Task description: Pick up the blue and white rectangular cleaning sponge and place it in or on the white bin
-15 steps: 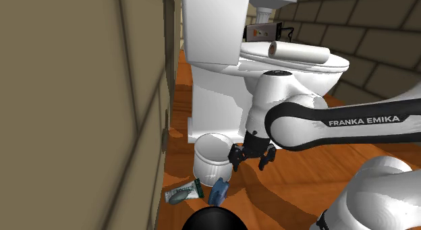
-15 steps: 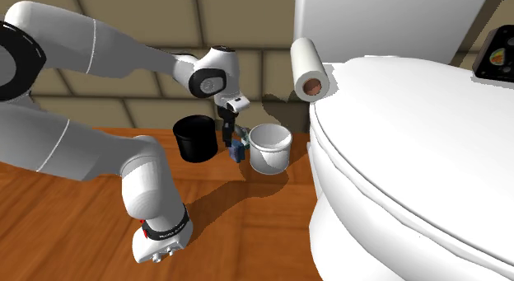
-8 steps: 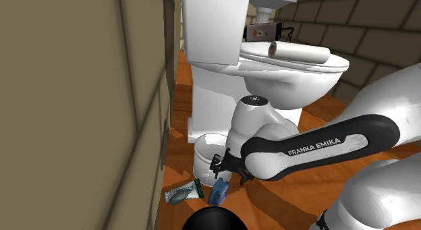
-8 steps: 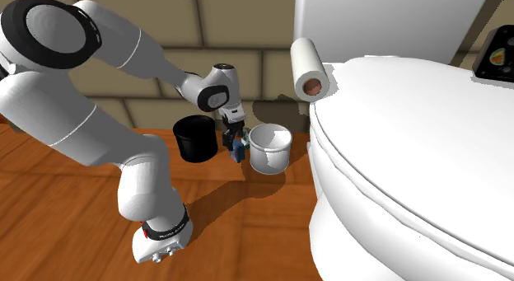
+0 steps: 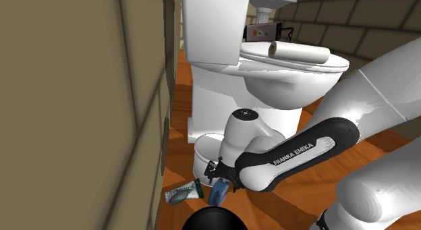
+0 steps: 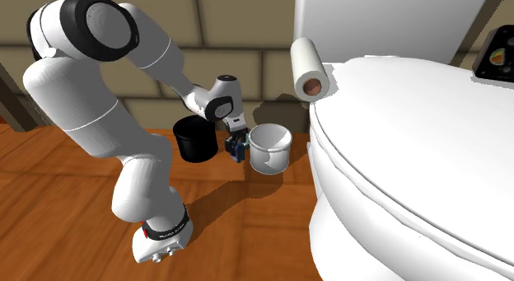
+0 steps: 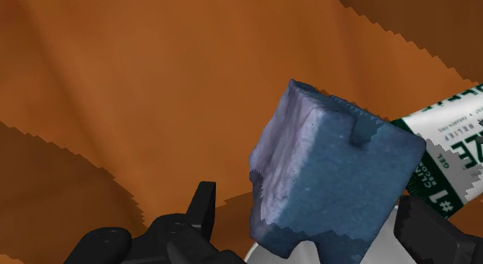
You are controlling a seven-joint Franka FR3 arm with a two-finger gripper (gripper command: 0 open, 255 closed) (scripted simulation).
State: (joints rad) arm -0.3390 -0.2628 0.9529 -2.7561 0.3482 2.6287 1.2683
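Two fingers of claw (image 7: 310, 212) apart, we see them straddling blue sponge (image 7: 333, 177) on wooden floor (image 7: 116, 84). Sponge just beside white bin (image 5: 204, 158), tube (image 7: 453, 150) at other edge; wall (image 5: 81, 94) close.

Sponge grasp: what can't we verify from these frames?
- Wrist view: the sponge overlaps one finger; contact there is unreadable.
- Shoulder view: the arm hides the right part of the white bin.
- Second exterior view: gripper and sponge are too small to separate.
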